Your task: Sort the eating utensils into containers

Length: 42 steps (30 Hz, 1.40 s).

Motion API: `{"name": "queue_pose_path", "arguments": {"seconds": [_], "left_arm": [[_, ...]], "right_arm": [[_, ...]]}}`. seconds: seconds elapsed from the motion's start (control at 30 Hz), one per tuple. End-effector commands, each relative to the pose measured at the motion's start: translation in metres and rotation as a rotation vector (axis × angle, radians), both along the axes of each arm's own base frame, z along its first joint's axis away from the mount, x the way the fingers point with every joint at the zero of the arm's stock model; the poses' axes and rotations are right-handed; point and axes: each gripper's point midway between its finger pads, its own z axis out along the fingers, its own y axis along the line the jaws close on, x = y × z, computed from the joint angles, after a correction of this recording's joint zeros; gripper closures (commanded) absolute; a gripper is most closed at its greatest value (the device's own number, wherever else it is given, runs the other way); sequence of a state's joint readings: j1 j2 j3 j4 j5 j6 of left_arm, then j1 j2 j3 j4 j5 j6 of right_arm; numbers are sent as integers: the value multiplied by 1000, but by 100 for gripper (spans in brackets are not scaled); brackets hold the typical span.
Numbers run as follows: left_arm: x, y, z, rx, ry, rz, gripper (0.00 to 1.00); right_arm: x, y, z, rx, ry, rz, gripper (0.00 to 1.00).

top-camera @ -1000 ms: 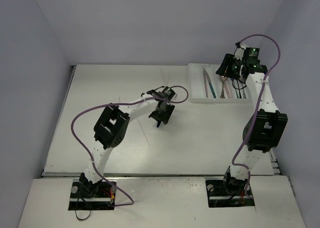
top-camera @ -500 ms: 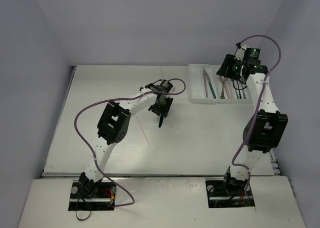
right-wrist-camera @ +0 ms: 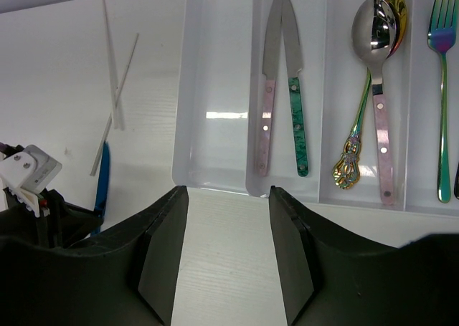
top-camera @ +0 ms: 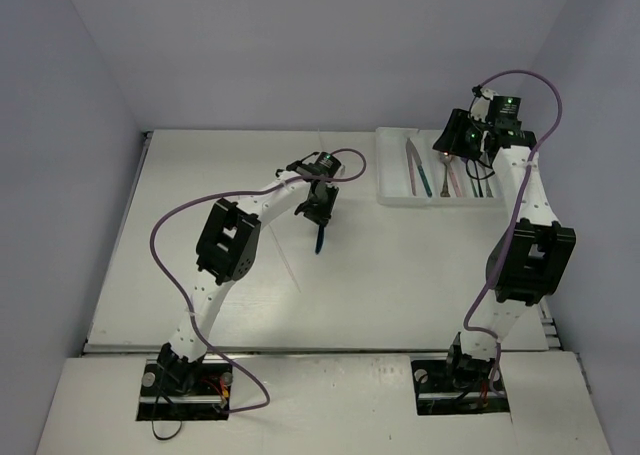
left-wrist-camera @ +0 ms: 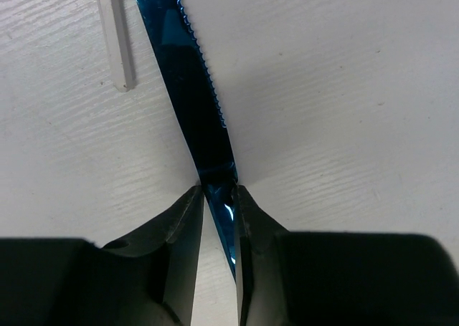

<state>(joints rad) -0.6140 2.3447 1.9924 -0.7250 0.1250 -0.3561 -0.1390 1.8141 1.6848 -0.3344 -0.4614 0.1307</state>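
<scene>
The white tray [right-wrist-camera: 215,147] holds two knives, a pink-handled knife [right-wrist-camera: 267,118] and a green-handled knife [right-wrist-camera: 295,118], two spoons, a silver spoon [right-wrist-camera: 379,125] and a gold spoon [right-wrist-camera: 355,154], and one iridescent fork [right-wrist-camera: 442,89]. Left of the tray lie two pale sticks [right-wrist-camera: 114,89], and there the left gripper [left-wrist-camera: 217,193] is closing on the single blue knife [left-wrist-camera: 193,89]. Since a second ago it has moved back along that knife, while the right gripper [right-wrist-camera: 227,191] stays spread wide and empty over the tray's near rim, above a white wood-grain table [top-camera: 200,195] between pale grey walls [top-camera: 300,45].
</scene>
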Motion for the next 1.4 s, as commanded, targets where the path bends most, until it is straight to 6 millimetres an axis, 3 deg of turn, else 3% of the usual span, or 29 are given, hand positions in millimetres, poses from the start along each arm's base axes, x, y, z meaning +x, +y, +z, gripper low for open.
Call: {"name": "queue_pose_path", "arguments": {"seconds": [0.0, 0.2, 0.33, 0.5, 0.83, 1.1, 1.23, 1.37], "left_arm": [[-27, 28, -46, 141, 119, 18, 85], [-36, 26, -39, 136, 132, 10, 100], [-45, 17, -28, 97, 140, -5, 100], [-37, -2, 24, 15, 42, -35, 100], [-23, -7, 92, -67, -94, -18, 100], [-8, -2, 145, -147, -211, 26, 100], [-2, 2, 165, -184, -253, 56, 100], [-2, 0, 162, -173, -256, 12, 98]], "right_arm": [[1, -1, 25, 1, -69, 11, 54], [1, 1, 30, 7, -78, 15, 56], [-2, 3, 31, 14, -79, 26, 57], [-5, 12, 36, 30, -88, 53, 58], [-8, 29, 50, 31, -121, 101, 58], [-22, 68, 51, 64, -120, 211, 55], [-30, 100, 46, 62, -112, 287, 53], [-30, 110, 41, 48, -103, 300, 52]]}}
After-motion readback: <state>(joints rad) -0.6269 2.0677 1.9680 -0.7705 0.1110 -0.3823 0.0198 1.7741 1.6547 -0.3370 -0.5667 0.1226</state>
